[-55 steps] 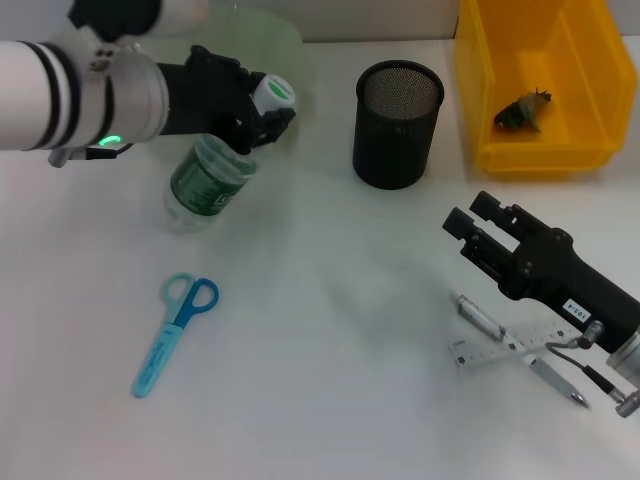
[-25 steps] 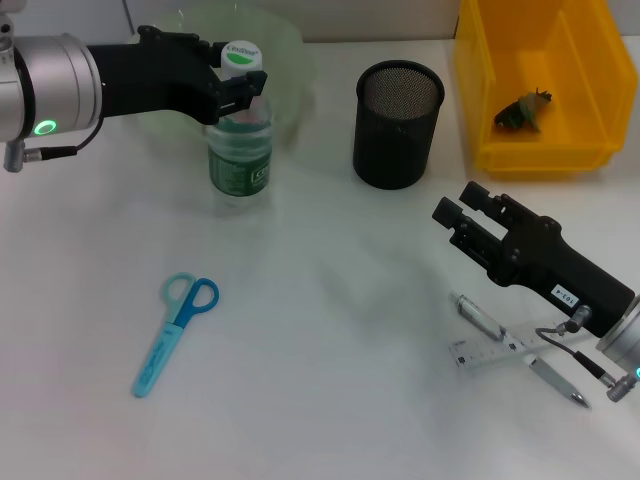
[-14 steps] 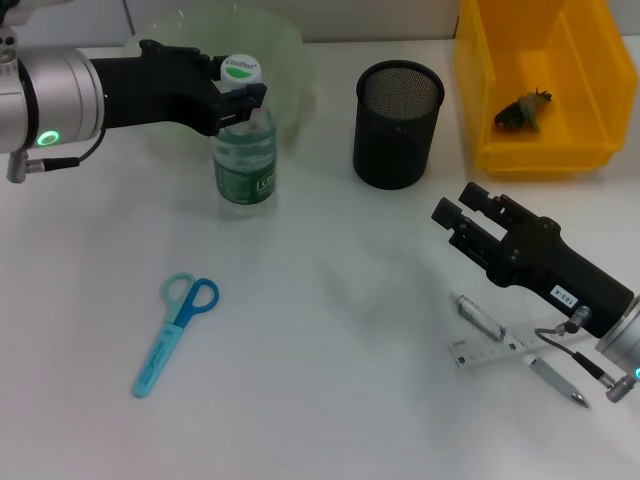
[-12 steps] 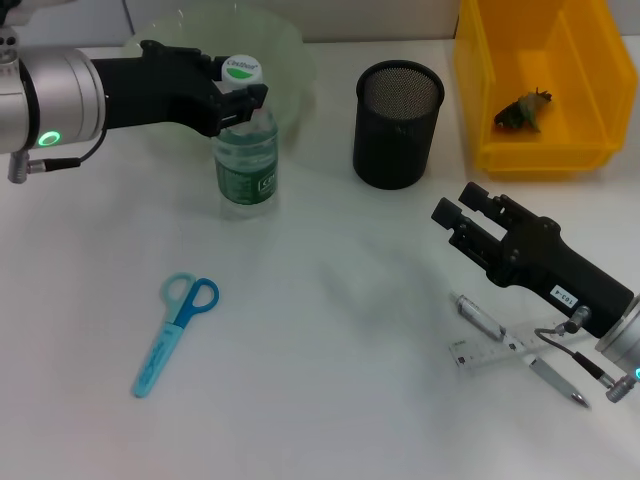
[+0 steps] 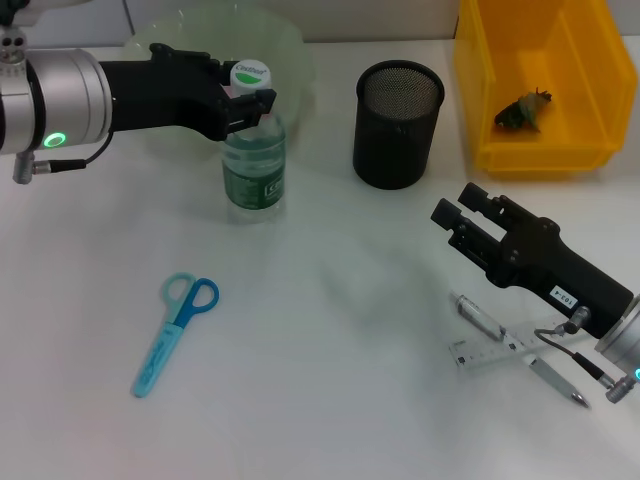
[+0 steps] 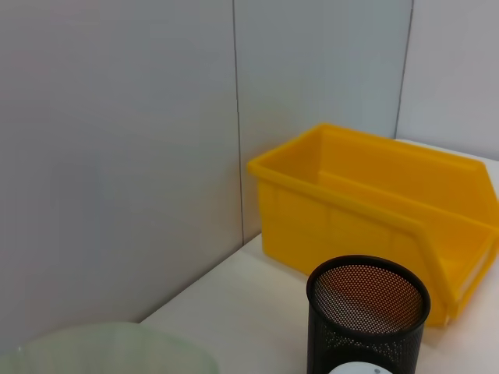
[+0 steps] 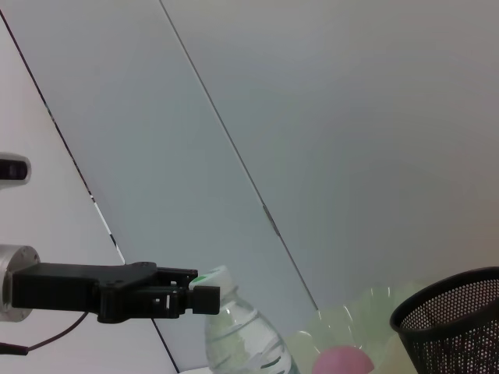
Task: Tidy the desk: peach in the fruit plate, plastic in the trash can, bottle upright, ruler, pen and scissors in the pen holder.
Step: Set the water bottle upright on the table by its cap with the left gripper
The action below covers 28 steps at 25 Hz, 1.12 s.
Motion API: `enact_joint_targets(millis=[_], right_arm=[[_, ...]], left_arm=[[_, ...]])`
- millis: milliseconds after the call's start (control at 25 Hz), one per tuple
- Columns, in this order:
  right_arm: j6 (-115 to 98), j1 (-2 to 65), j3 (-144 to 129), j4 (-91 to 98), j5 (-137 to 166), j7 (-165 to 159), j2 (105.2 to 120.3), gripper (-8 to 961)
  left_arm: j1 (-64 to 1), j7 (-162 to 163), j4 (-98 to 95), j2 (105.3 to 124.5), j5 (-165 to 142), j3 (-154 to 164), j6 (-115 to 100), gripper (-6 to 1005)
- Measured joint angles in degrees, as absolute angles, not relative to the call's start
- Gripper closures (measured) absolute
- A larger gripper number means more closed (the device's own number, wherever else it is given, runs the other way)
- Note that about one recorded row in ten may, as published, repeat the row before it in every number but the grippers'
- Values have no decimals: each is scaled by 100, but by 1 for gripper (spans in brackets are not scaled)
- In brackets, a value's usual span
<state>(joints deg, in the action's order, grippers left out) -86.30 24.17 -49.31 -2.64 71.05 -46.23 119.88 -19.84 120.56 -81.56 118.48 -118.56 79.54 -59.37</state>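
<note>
One water bottle (image 5: 254, 170) now stands upright on the tabletop (image 5: 340, 330) before the fruit plate (image 5: 290, 45), tilted seconds earlier. Left tool (image 5: 248, 95) stays clamped at its neck; release seems next. Right tool (image 5: 455, 215), fingers apart, waits near the ruler (image 5: 492, 352).

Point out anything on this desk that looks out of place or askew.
The scissors lie loose on the table, far from the pen holder. The ruler and pen lie crossed beside the right hand. The bottle stands upright, its neck in the left hand. Nothing looks spilled or damaged.
</note>
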Motion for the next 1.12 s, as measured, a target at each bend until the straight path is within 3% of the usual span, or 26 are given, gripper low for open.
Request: enact_joint_targets(millis=[880, 1120], right_arm=[[-8624, 2426, -4930, -264, 7093, -4623, 11988, 379], [-8622, 2426, -4930, -260, 7088, -4623, 11988, 379]], left_arm=[[-2057, 12050, -8157, 11848, -11856, 7914, -6035, 537], [-2078, 12074, -8156, 11855, -11857, 7818, -5981, 460]])
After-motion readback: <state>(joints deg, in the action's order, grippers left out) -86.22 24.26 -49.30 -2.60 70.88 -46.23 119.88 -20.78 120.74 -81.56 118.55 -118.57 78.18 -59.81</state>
